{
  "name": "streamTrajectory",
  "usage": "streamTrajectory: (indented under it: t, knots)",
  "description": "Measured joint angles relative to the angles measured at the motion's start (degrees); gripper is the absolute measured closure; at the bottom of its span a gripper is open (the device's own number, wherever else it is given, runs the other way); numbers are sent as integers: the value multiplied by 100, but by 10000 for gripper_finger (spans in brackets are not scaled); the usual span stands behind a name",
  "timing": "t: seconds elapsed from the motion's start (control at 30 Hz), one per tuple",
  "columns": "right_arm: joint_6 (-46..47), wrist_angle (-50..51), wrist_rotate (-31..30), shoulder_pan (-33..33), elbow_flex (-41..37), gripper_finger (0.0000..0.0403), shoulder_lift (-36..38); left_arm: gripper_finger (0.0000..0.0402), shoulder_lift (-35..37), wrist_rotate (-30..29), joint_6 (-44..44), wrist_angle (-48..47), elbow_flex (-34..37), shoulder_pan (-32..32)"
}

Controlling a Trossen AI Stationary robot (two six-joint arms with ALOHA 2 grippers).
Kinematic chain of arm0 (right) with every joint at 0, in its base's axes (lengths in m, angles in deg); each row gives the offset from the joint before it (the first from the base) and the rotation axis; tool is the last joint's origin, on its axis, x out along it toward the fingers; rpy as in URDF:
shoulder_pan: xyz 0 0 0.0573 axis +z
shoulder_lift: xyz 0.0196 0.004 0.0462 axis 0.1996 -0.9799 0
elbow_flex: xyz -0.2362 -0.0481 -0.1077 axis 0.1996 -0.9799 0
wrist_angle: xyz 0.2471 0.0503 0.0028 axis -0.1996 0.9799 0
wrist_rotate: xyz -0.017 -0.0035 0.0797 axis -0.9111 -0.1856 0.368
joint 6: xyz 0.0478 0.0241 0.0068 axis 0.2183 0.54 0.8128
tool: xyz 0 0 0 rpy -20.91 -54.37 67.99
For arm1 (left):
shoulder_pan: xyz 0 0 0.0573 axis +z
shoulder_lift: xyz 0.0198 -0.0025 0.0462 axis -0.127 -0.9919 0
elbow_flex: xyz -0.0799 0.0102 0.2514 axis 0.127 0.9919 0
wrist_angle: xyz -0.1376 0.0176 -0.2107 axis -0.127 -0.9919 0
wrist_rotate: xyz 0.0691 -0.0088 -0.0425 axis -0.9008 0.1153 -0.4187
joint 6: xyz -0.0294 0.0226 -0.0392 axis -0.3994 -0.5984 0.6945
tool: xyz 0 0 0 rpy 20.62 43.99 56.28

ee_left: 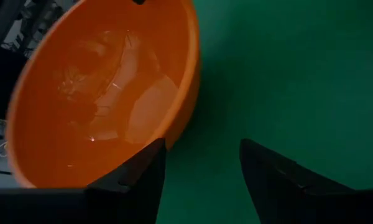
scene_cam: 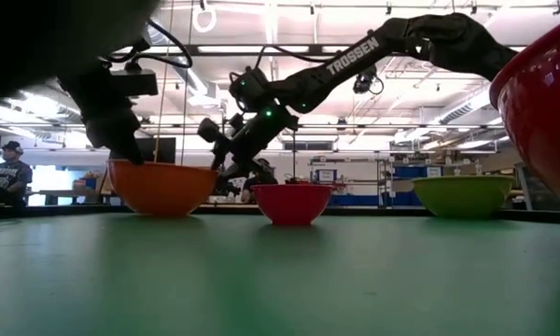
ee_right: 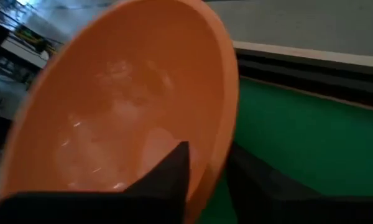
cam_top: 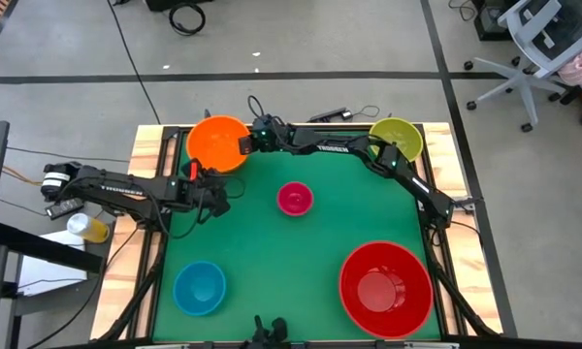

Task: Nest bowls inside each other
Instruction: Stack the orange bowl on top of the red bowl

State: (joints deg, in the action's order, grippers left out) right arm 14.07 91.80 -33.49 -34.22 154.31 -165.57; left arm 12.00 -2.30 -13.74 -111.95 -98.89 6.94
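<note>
At the mat's (cam_top: 301, 252) far left corner sits the orange bowl (cam_top: 217, 143); right gripper (cam_top: 245, 143) straddles its rim, one finger (ee_right: 168, 177) inside, the other outside, jaws narrowed onto the wall; left gripper (cam_top: 216, 197) waits just beside the bowl's near side, fingers (ee_left: 137, 180) spread, holding nothing; pink bowl (cam_top: 294, 199) mid-mat; green bowl (cam_top: 396, 138) at far right corner; blue bowl (cam_top: 199, 287) near left; red bowl (cam_top: 385, 288) near right; all five apart, none nested.
</note>
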Motion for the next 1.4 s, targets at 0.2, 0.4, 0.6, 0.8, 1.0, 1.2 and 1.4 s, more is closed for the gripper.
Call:
streamTrajectory:
  t: [0.2, 0.4, 0.6, 0.8, 1.0, 1.2, 1.4]
  knots:
    - [-333, 214, 115, -34, -7, 380, 69, 193, 0, -3, 15, 3, 0, -101]
    - [-1157, 1140, 60, -25, -22, 380, 875, 193, 0, 0, 86, 5, -2, -403]
    - [-2270, 2851, 119, -20, -22, 380, 2205, 194, 232, -176, -46, 121, -410, -792]
    - [-2964, 5178, 133, -23, -74, 380, 3510, 194, 679, -258, -137, 212, -629, -1617]
    - [-2923, 6665, 236, 427, -902, 380, 4760, 194, 1192, -642, -339, 358, -628, -2220]
    - [-2292, 7055, 524, 1418, -2511, 380, 6220, 194, 1434, -639, -462, 424, -610, -2443]
    - [-1006, 6979, 878, 2697, -4284, 380, 7574, 194, 1366, -278, -806, 902, -605, -2461]
